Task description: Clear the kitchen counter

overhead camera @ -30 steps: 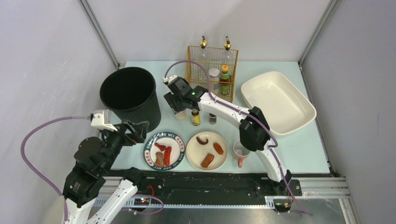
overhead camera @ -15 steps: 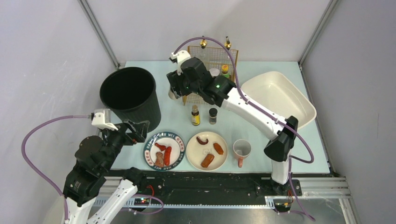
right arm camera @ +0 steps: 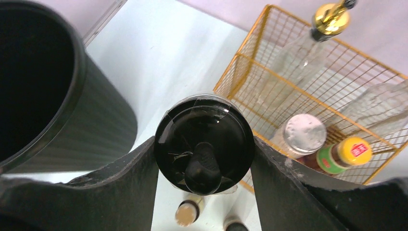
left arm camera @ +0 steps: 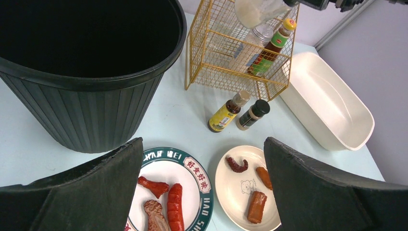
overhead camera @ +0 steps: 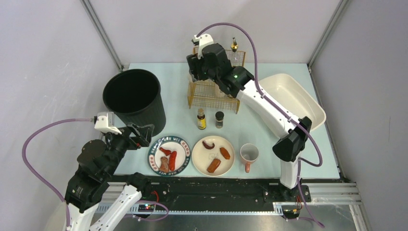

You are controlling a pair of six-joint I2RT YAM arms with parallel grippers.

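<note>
Your pale mint-green rectangular kitchen counter (overhead camera: 308,154) carries a black ribbed plastic bin (overhead camera: 132,98) at far left, a gold wire rack (overhead camera: 211,94) far centre and a white oval tub (overhead camera: 286,106) at right. Mid-counter, a yellow-labelled bottle (overhead camera: 201,119) stands just beside a dark-capped jar (overhead camera: 219,119). Along the near edge you have a green-rimmed lettered plate (overhead camera: 152,156), a cream plate (overhead camera: 201,159) and a white mug (overhead camera: 249,155).

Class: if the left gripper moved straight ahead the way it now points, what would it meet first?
Most likely the wire rack farther ahead of the open left gripper, or the wall behind it. Depth is unclear.
</note>
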